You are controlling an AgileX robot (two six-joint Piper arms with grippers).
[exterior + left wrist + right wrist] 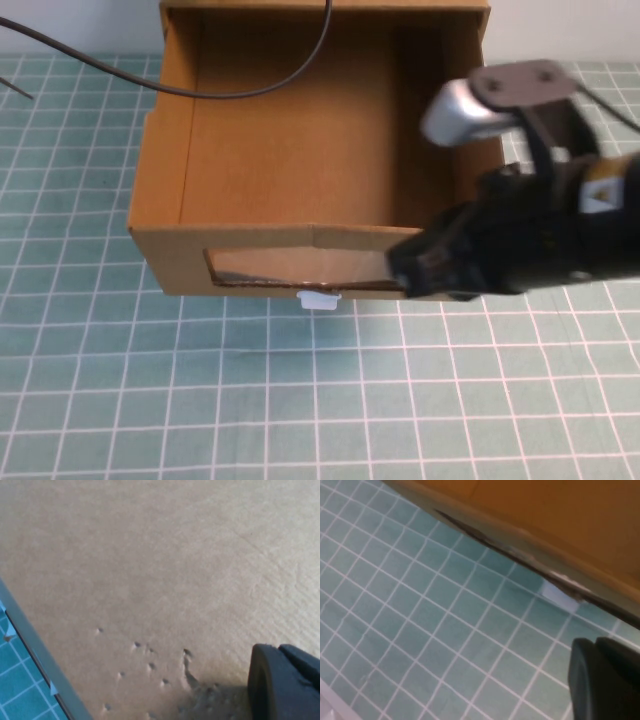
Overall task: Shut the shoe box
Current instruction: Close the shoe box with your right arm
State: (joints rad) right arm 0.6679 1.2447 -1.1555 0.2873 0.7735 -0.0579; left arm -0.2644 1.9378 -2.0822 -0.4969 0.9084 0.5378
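The shoe box point(290, 150) is a brown cardboard drawer, pulled out and empty, at the table's far middle. Its front has a clear window point(300, 266) with a small white handle point(319, 298) below it. My right gripper point(415, 265) is dark and blurred, at the front panel's right end beside the window. In the right wrist view my right gripper point(605, 680) is over the mat, close to the box front point(560, 535) and the handle point(554, 591). My left gripper point(287, 685) shows only in the left wrist view, right against a dented cardboard wall point(160, 570).
A green grid mat point(300, 400) covers the table. A black cable point(250, 88) hangs across the open drawer's far part. The right arm's grey joint point(460, 110) is above the drawer's right wall. A strip of mat point(15, 675) shows beside the cardboard.
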